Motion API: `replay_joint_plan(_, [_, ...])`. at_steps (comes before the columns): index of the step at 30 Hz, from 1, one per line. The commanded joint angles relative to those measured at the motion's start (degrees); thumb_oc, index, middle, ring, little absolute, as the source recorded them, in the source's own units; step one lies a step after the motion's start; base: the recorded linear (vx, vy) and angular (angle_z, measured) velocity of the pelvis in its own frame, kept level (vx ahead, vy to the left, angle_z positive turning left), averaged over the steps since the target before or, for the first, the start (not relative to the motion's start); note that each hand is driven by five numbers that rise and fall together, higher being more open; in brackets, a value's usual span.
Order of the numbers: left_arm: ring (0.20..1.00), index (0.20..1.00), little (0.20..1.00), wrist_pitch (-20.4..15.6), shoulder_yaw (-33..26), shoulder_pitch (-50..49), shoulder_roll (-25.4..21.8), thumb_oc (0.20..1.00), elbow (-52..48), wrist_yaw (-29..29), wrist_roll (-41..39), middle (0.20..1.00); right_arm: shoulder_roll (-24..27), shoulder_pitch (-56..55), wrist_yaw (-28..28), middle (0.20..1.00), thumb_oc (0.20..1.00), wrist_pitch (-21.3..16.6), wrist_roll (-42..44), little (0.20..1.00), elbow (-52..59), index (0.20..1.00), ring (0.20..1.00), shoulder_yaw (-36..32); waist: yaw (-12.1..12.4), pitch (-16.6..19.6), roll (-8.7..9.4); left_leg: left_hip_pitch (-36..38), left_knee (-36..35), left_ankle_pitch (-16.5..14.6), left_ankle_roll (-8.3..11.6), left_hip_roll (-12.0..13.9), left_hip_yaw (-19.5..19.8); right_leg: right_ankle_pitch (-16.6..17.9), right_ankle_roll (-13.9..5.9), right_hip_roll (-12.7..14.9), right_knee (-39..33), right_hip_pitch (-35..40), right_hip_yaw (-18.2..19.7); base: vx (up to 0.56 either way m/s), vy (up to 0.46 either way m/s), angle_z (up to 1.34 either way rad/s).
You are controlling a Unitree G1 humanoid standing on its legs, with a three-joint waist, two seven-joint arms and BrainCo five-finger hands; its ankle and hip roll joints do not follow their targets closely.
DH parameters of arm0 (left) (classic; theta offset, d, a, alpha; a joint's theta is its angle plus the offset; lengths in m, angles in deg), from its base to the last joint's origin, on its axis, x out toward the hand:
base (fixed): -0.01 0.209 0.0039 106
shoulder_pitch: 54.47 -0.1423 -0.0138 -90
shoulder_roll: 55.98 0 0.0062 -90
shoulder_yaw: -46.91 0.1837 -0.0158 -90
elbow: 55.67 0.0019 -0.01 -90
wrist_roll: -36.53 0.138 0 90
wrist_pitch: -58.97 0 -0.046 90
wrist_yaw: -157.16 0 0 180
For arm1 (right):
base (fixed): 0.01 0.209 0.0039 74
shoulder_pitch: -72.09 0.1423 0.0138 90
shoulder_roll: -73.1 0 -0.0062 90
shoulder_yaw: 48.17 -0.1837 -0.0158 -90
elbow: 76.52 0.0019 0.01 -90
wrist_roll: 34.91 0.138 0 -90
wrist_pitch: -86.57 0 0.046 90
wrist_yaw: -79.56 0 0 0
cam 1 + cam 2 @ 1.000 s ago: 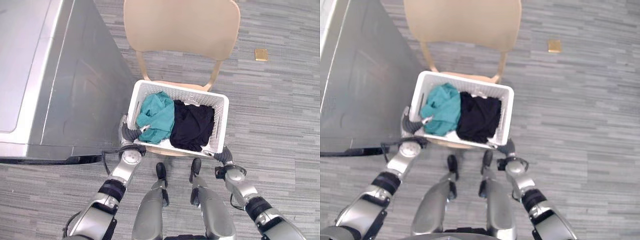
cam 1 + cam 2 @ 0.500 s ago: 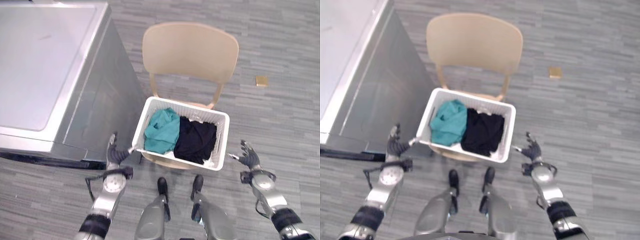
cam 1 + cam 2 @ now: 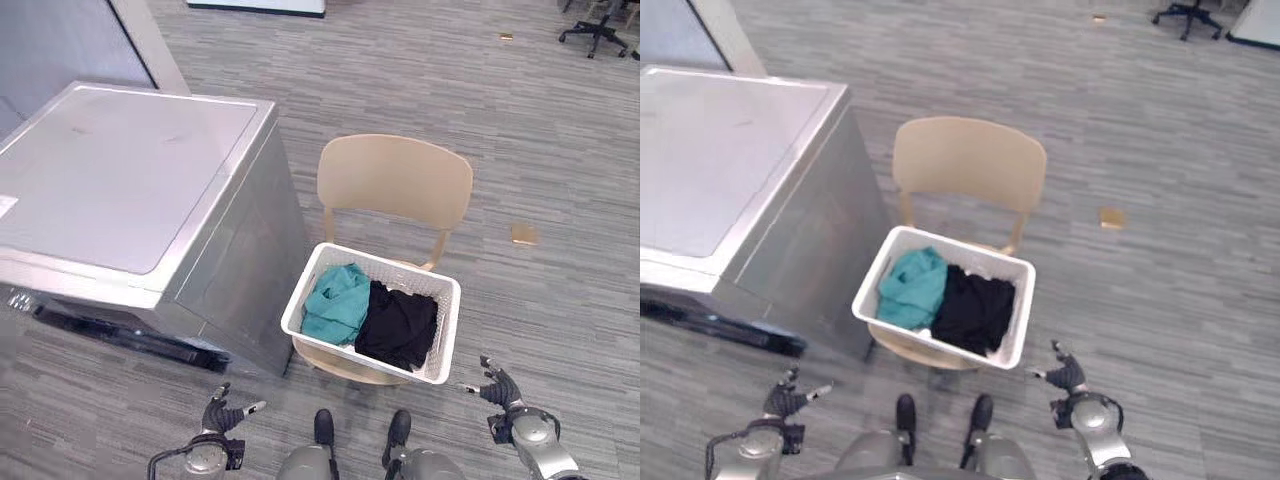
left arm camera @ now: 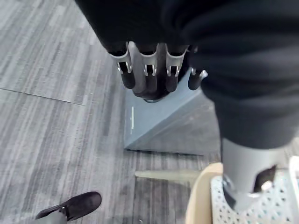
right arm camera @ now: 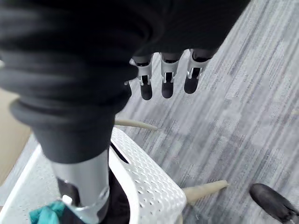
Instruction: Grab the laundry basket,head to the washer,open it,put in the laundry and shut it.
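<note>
— Left eye view: what is cut off or hard for you to read?

— My left hand (image 3: pixel 222 414) sits at the bottom edge, around 7 o'clock, and my right hand (image 3: pixel 499 385) at about 5 o'clock; the arms behind them run out of the picture. The washer (image 3: pixel 130 205) is a grey box at 9 to 10 o'clock, and I see its flat top and near side, but I cannot make out a door on it. What lies under the clothes in the laundry basket (image 3: pixel 440 340) is hidden.

— Where is the basket against your hands?

— It rests on the seat of a tan chair (image 3: pixel 395 185), near the middle, just beside the washer's right side. The basket is white and perforated, with a teal garment (image 3: pixel 333 303) on the washer side and a black garment (image 3: pixel 397 325) touching it on the other. From my left hand it lies toward 1 o'clock, apart; from my right hand toward 10 o'clock, near its corner but not touching.

— And the hands themselves?

— Both are spread, fingers straight, holding nothing. In my left wrist view the fingers (image 4: pixel 149 77) point at the washer's lower corner; in my right wrist view the fingers (image 5: pixel 167 74) hang over the grey floor (image 5: pixel 233 116), with the basket rim close beside my thumb.
</note>
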State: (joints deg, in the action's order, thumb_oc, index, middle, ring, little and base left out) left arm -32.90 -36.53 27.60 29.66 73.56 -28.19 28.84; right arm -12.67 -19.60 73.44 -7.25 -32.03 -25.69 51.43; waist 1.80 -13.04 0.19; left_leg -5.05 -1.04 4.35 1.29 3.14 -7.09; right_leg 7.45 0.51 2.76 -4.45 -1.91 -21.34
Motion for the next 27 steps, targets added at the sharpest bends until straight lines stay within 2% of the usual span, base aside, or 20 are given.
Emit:
replay_joint_plan(1, [1.0, 1.0, 1.0, -1.89, 1.06, 3.34, -1.23, 1.0, -2.41, -1.97, 1.91, 1.0, 1.07, 1.28, -1.89, 1.0, 1.0, -1.77, 2.2, 1.0, 2.99, 1.0, 1.0, -0.72, 0.29, -2.27, -0.45, -6.35, 9.45, -2.84, 3.04, 2.04, -2.76, -11.14, -5.65, 4.92, 6.29, -0.86, 0.0, -0.07, 0.194, 0.74])
replay_joint_plan(2, [1.0, 1.0, 1.0, -1.91, 1.12, 3.32, -0.93, 1.0, -2.64, -1.89, 1.91, 1.0, 0.94, 1.25, -1.95, 1.0, 1.0, -1.57, 2.63, 1.0, 2.66, 1.0, 1.0, -0.79, 0.05, -2.21, -0.23, -5.1, 10.48, -5.43, 3.53, 3.75, -2.88, -11.47, -6.18, 5.85, 6.28, -0.37, 0.02, -0.04, 0.26, 0.83])
replay_joint_plan(4, [1.0, 1.0, 1.0, -1.88, 1.03, 3.45, -0.8, 1.0, -2.37, -1.99, 1.82, 1.0, 0.79, 1.46, -1.98, 1.0, 1.0, -1.46, 2.75, 1.0, 2.33, 1.0, 1.0, -0.77, -0.07, -2.22, 0.08, -4.58, 10.83, -5.77, 3.64, 4.8, -2.85, -11.03, -6.38, 6.53, 6.21, -0.22, -0.25, 0.02, 0.238, 0.66])
replay_joint_plan(5, [1.0, 1.0, 1.0, -1.89, 1.14, 3.85, -0.44, 1.0, -2.33, -2.36, 1.4, 1.0, 0.74, 1.81, -2.28, 1.0, 1.0, -1.29, 3.05, 1.0, 1.48, 1.0, 1.0, -1.03, -0.57, -1.98, 0.93, -3.44, 10.87, -5.47, 4.14, 8.34, -2.98, -10.08, -7.23, 8.71, 6.26, -0.14, -1.07, -0.01, 0.212, 0.39])
replay_joint_plan(6, [1.0, 1.0, 1.0, -1.89, 1.14, 3.86, -0.44, 1.0, -2.33, -2.37, 1.4, 1.0, 0.74, 1.83, -2.28, 1.0, 1.0, -1.3, 3.06, 1.0, 1.46, 1.0, 1.0, -1.02, -0.61, -2.01, 0.91, -3.41, 10.86, -5.46, 4.18, 8.35, -2.93, -10.1, -7.24, 8.7, 6.27, -0.09, -1.12, -0.01, 0.306, 0.39])
replay_joint_plan(7, [1.0, 1.0, 1.0, -1.84, 1.21, 3.84, -0.42, 1.0, -2.25, -2.54, 1.48, 1.0, 0.65, 1.75, -2.35, 1.0, 1.0, -1.12, 3.34, 1.0, 1.18, 1.0, 1.0, -1.35, -0.96, -1.78, 1.08, -2.84, 10.57, -4.88, 4.43, 10.13, -3.54, -9.89, -7.49, 9.56, 6.35, -0.1, -1.55, 0.02, 0.35, 0.38])
replay_joint_plan(8, [1.0, 1.0, 1.0, -1.8, 1.5, 4.18, -0.34, 1.0, -2.4, -2.85, 1.4, 1.0, 0.44, 1.33, -2.71, 1.0, 1.0, -1.02, 4.21, 1.0, 0.67, 1.0, 1.0, -2.63, -2.02, -0.92, 1.0, -1.63, 9.1, -3.0, 5.53, 13.3, -5.49, -9.24, -8.49, 11.46, 6.33, 0.21, -3.08, 0.01, 0.351, 0.41])
replay_joint_plan(9, [1.0, 1.0, 1.0, -1.8, 1.5, 4.18, -0.34, 1.0, -2.4, -2.85, 1.4, 1.0, 0.44, 1.33, -2.71, 1.0, 1.0, -1.02, 4.21, 1.0, 0.67, 1.0, 1.0, -2.63, -2.02, -0.91, 1.0, -1.63, 9.09, -2.99, 5.53, 13.3, -5.49, -9.24, -8.49, 11.46, 6.32, 0.21, -3.08, 0.1, 0.573, 0.55])
replay_joint_plan(10, [1.0, 1.0, 1.0, -1.45, 2.13, 4.52, -0.17, 1.0, -2.16, -2.43, 2.16, 1.0, -0.09, 0.19, -2.54, 1.0, 1.0, -0.71, 4.78, 1.0, 0.61, 1.0, 1.0, -4.36, -2.91, 0.52, 0.33, -0.5, 6.42, -3.06, 6.57, 13.83, -7.84, -8.19, -9.9, 13.51, 6.21, 0.92, -4.73, 0.14, 0.471, 0.58])
replay_joint_plan(12, [1.0, 1.0, 1.0, -1.47, 2.58, 5.03, -0.21, 1.0, -1.68, -2.18, 2.86, 1.0, -1.24, -0.4, -2.51, 1.0, 1.0, -0.39, 5.39, 1.0, -0.39, 1.0, 1.0, -5.44, -3.29, 1.12, 0.75, -1.0, 7.2, -5.0, 6.18, 11.41, -6.95, -5.71, -10.89, 16.5, 7.13, 1.32, -4.83, 0.13, 0.481, 0.52])
replay_joint_plan(13, [1.0, 1.0, 1.0, -1.49, 2.59, 5.09, -0.23, 1.0, -1.64, -2.18, 2.86, 1.0, -1.28, -0.35, -2.52, 1.0, 1.0, -0.41, 5.38, 1.0, -0.43, 1.0, 1.0, -5.45, -3.34, 1.13, 0.85, -1.11, 7.31, -5.11, 6.06, 11.23, -6.92, -5.64, -11.03, 16.7, 7.18, 1.28, -4.85, 0.04, 0.425, 0.71])
replay_joint_plan(14, [1.0, 1.0, 1.0, -1.25, 2.55, 5.52, -1.2, 1.0, -1.67, -2.49, 3.78, 1.0, -3.1, -0.32, -3.14, 1.0, 1.0, 0.18, 5.95, 1.0, -1.31, 1.0, 1.0, -6.24, -3.4, 0.6, 1.62, -1.3, 7.98, -7.05, 4.73, 8.73, -6.92, -3.83, -11.16, 18.94, 9.81, -0.12, -3.65, 0.0, 0.356, 0.81])
replay_joint_plan(16, [1.0, 1.0, 1.0, -1.46, 1.79, 5.89, -1.93, 1.0, -1.83, -3.23, 3.35, 1.0, -5.01, -0.45, -4.41, 1.0, 1.0, -0.1, 7.23, 1.0, -2.09, 1.0, 1.0, -6.9, -3.32, -0.19, 1.85, -1.22, 8.19, -7.92, 3.14, 7.16, -7.6, -3.94, -10.57, 19.23, 14.22, -2.63, -1.58, -0.02, 0.34, 0.46])
replay_joint_plan(17, [1.0, 1.0, 1.0, -1.46, 1.79, 5.89, -1.97, 1.0, -1.83, -3.23, 3.34, 1.0, -5.04, -0.45, -4.43, 1.0, 1.0, -0.11, 7.25, 1.0, -2.1, 1.0, 1.0, -6.89, -3.19, -0.15, 1.93, -1.21, 8.17, -7.95, 3.12, 7.13, -7.75, -4.06, -10.57, 19.31, 14.47, -2.86, -1.37, -0.01, 0.234, -0.01])
replay_joint_plan(19, [1.0, 1.0, 1.0, -1.46, 1.43, 5.87, -1.9, 1.0, -2.0, -3.53, 2.22, 1.0, -7.03, -1.91, -3.67, 1.0, 1.0, 0.03, 11.27, 1.0, -2.56, 1.0, 1.0, -7.95, -4.18, -0.38, 1.71, 0.45, 6.06, -7.68, 1.97, 5.12, -7.95, -7.1, -9.1, 15.0, 17.35, -5.16, 3.12, 0.03, 0.264, -0.16])
replay_joint_plan(21, [1.0, 1.0, 1.0, -1.54, 1.31, 5.53, -1.3, 1.0, -1.84, -3.26, 1.33, 1.0, -7.44, -2.04, -3.21, 1.0, 1.0, -0.49, 13.37, 1.0, -4.03, 1.0, 1.0, -7.8, -4.68, -0.42, 1.1, 1.93, 4.3, -7.39, 1.09, 3.39, -7.82, -9.85, -8.35, 10.98, 18.95, -6.15, 5.0, 0.03, 0.264, -0.12])
replay_joint_plan(22, [1.0, 1.0, 1.0, -1.51, 1.49, 5.6, -0.84, 1.0, -1.31, -3.18, 0.73, 1.0, -7.36, -1.55, -3.12, 1.0, 1.0, -0.57, 13.94, 1.0, -4.64, 1.0, 1.0, -7.36, -4.97, -0.62, 1.1, 1.88, 3.52, -5.96, 0.35, 2.52, -7.99, -10.1, -7.08, 8.25, 18.92, -7.16, 5.46, -0.01, 0.185, -0.02])
replay_joint_plan(24, [1.0, 1.0, 1.0, -1.39, 1.92, 5.76, -0.19, 1.0, -0.18, -2.8, 0.33, 1.0, -7.43, -1.38, -2.55, 1.0, 1.0, -0.44, 14.37, 1.0, -5.75, 1.0, 1.0, -6.15, -5.21, -0.78, 1.21, 2.81, 2.24, -5.64, -0.06, 0.94, -7.31, -11.5, -6.69, 3.68, 18.73, -8.22, 6.58, 0.0, 0.122, 0.16])
replay_joint_plan(25, [1.0, 1.0, 1.0, -1.36, 2.02, 6.1, 0.19, 1.0, 0.22, -2.93, 0.04, 1.0, -7.35, -1.0, -2.83, 1.0, 1.0, -0.65, 14.0, 1.0, -5.83, 1.0, 1.0, -5.53, -5.08, -0.96, 1.57, 3.06, 1.87, -5.78, -0.29, -0.01, -7.21, -11.32, -6.73, 2.22, 17.85, -8.55, 6.29, 0.01, 0.071, 0.3])
replay_joint_plan(27, [1.0, 1.0, 1.0, -1.59, 2.43, 6.58, 0.55, 1.0, 1.02, -2.95, 0.26, 1.0, -7.51, -0.78, -2.33, 1.0, 1.0, -0.67, 13.72, 1.0, -5.63, 1.0, 1.0, -4.16, -4.73, -0.91, 1.88, 3.47, 1.0, -5.64, -0.35, -1.22, -6.81, -11.54, -6.17, 1.13, 15.39, -8.03, 5.01, 0.04, -0.024, 0.29])
